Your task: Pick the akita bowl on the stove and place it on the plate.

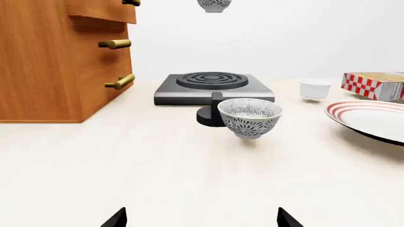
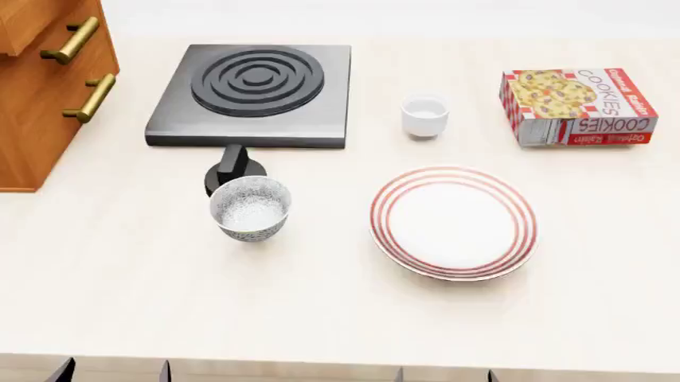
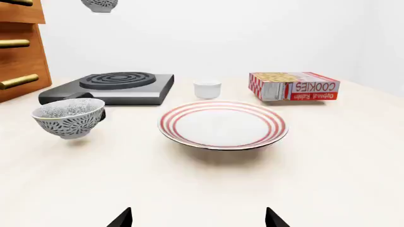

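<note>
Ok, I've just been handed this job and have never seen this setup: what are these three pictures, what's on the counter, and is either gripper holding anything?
It is a simulated two-armed robot. One picture looks down from its head; the other two come from cameras beside each gripper. On the pale counter sit a dark grey stove with black burner rings, a speckled black-and-white akita bowl on the counter in front of the stove's knob, not on it, a white plate with red rings, a small white cup, a red-checked cookie box and a wooden drawer cabinet. The left gripper and right gripper show only dark fingertips, spread apart, holding nothing.
</note>
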### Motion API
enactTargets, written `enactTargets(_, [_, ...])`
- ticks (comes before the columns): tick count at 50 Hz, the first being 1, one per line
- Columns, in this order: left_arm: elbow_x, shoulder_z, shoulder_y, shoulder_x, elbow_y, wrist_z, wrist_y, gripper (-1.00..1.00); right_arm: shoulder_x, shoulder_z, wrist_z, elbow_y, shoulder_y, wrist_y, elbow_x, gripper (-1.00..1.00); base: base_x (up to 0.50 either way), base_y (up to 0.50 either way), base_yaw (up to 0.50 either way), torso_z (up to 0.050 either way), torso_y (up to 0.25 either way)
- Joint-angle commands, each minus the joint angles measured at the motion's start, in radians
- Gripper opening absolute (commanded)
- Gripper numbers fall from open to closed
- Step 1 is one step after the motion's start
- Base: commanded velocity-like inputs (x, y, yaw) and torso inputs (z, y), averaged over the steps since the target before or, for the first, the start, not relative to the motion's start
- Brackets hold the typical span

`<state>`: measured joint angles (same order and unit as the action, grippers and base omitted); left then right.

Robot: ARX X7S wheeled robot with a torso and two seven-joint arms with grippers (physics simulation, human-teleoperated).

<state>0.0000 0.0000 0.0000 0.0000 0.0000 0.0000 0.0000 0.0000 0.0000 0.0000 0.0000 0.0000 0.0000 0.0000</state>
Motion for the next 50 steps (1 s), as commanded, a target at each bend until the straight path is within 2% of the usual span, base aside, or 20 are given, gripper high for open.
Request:
enactTargets(1, [-0.01, 0.02, -0.001, -0.017, -0.005, -0.02, 0.001, 1.0, 0.015, -0.019, 0.019, -0.006, 0.0, 0.014, 0.019, 1.0, 0.0, 0.0, 0.0, 0.0, 0.0])
enactTargets(28, [-0.041, 0.097, -0.008, -0.072, -0.032, -0.088, 0.003, 1.0, 0.072, -0.086, 0.082, -0.04, -0.006, 0.045, 0.083, 1.0, 0.0, 0.0, 0.0, 0.0, 0.0])
enactTargets(34, [-0.044, 0.106, -0.012, -0.079, -0.035, -0.099, -0.007, 1.0, 0.082, -0.094, 0.057, -0.04, -0.005, 0.048, 0.123, 1.0, 0.0, 0.0, 0.0, 0.0, 0.0])
enactTargets(37, [-0.03, 0.118, -0.018, -0.084, -0.056, -0.108, -0.005, 1.0, 0.099, -0.117, 0.045, -0.025, -0.002, 0.005, 0.1, 1.0, 0.0, 0.0, 0.0, 0.0, 0.0])
enactTargets(38, [-0.033, 0.116, -0.019, -0.085, -0.057, -0.111, -0.006, 1.0, 0.103, -0.123, 0.075, -0.038, -0.002, 0.04, 0.062, 1.0, 0.0, 0.0, 0.0, 0.0, 0.0])
enactTargets(44, [-0.033, 0.127, -0.027, -0.09, -0.072, -0.121, -0.005, 1.0, 0.097, -0.121, 0.113, 0.015, -0.002, -0.116, 0.039, 1.0, 0.0, 0.0, 0.0, 0.0, 0.0])
enactTargets(45, [-0.035, 0.128, -0.025, -0.091, -0.06, -0.123, -0.014, 1.0, 0.099, -0.124, 0.129, 0.005, -0.002, -0.087, 0.018, 1.0, 0.0, 0.0, 0.0, 0.0, 0.0])
enactTargets(47, [-0.037, 0.131, -0.023, -0.094, -0.057, -0.125, -0.017, 1.0, 0.104, -0.131, 0.134, 0.022, 0.0, -0.135, 0.005, 1.0, 0.0, 0.0, 0.0, 0.0, 0.0])
enactTargets(50, [-0.042, 0.133, -0.027, -0.098, -0.062, -0.128, -0.016, 1.0, 0.086, -0.112, 0.131, 0.055, 0.001, -0.221, 0.068, 1.0, 0.0, 0.0, 0.0, 0.0, 0.0])
